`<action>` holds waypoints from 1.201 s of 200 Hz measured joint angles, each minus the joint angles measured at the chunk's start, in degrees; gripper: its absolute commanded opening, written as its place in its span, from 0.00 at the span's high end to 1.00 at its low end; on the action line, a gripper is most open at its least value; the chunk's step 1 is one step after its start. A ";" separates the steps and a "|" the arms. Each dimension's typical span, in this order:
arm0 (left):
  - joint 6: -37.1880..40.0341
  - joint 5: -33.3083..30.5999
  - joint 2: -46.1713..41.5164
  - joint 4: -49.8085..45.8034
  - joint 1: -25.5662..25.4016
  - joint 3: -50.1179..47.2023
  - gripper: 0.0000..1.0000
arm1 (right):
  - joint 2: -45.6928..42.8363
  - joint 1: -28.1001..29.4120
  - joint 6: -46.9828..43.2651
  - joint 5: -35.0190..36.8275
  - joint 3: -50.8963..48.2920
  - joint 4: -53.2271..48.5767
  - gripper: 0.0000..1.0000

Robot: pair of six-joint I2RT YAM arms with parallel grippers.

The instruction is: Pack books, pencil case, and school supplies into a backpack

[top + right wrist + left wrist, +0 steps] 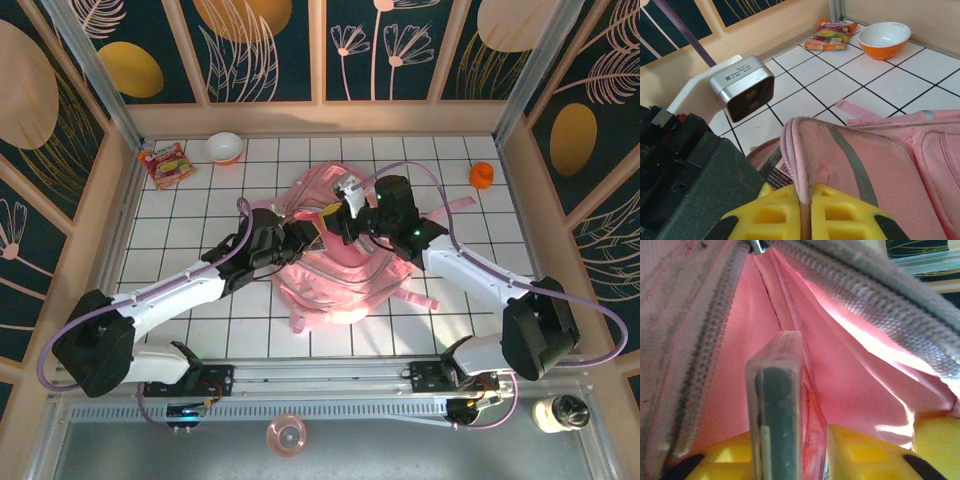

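The desk [180, 215] is white tile with dark grid lines. A pink backpack [340, 285] lies at its middle; a snack packet [163, 163] and an orange bowl [225, 147] sit far left, a small orange object [481, 176] far right.
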 measured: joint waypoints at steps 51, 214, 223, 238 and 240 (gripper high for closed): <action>-9.92 1.27 0.52 -1.49 0.00 2.27 0.64 | 0.87 1.57 0.07 6.08 2.45 -2.29 1.00; -3.82 2.38 2.12 -14.78 0.00 8.61 0.69 | 0.87 1.81 -1.66 8.28 3.43 -3.08 1.00; -3.39 2.78 2.01 -14.75 0.00 7.93 0.70 | 0.87 1.79 -1.68 8.28 3.43 -3.13 1.00; -2.62 2.78 1.97 -14.91 0.00 7.28 0.72 | 0.87 1.81 -1.86 8.26 3.43 -3.52 1.00; -2.56 2.75 1.97 -14.99 0.00 7.26 0.73 | 0.87 1.81 -1.88 8.24 3.43 -3.56 1.00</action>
